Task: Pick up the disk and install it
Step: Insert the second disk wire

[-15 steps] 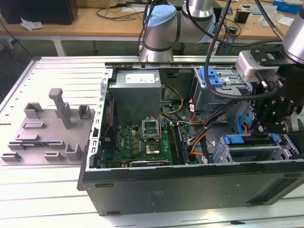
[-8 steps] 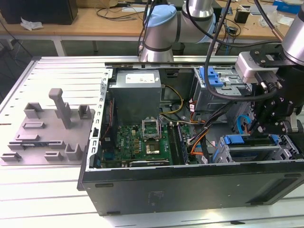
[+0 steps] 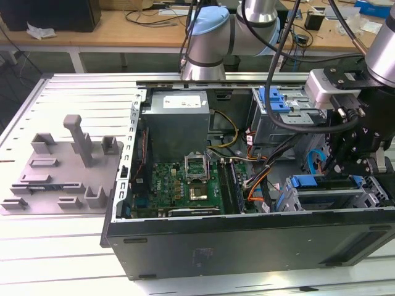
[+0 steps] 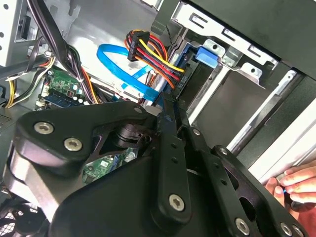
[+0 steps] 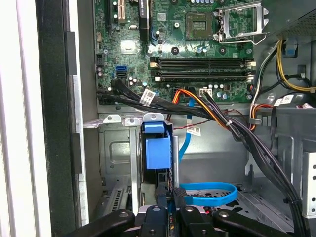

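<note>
Grip: my gripper [image 5: 167, 193] is pinched narrow on the disk [image 5: 157, 153], edge-on.
Disk: just ahead of my fingertips, partway into the cage [image 5: 116, 148].
Care: keep it square, clear of cable [image 5: 207, 193].

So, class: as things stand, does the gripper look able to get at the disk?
Very likely yes. In the first wrist view the gripper looks closed on the edge of the disk, which sits in the metal bay. The blue cable lies beside them, not in between.
</note>
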You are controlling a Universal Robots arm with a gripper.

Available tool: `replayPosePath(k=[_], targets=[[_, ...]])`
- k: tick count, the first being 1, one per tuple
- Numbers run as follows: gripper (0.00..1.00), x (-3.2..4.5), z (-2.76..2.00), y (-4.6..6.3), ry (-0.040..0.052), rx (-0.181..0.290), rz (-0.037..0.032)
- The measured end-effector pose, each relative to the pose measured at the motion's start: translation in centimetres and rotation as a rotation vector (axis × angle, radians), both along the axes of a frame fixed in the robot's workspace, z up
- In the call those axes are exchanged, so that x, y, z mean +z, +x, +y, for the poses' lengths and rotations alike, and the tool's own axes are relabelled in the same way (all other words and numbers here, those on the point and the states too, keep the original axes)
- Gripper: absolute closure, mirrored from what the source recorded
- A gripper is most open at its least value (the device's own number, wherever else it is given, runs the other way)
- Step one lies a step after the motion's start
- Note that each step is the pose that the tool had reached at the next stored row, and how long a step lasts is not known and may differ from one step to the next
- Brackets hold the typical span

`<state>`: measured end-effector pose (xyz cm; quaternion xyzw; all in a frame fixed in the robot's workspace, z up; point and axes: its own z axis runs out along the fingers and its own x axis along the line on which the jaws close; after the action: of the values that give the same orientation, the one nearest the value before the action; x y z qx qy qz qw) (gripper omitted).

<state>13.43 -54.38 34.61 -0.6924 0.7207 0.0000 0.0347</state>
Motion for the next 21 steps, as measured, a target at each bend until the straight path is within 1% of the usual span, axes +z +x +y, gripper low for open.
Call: replayPosePath(k=[11,21], targets=[[0.84,-0.42,0.00,0.00,0.0000,0.000,-0.0001],[0.84,-0.57,0.00,0.00,-0.0001,0.000,-0.0010]])
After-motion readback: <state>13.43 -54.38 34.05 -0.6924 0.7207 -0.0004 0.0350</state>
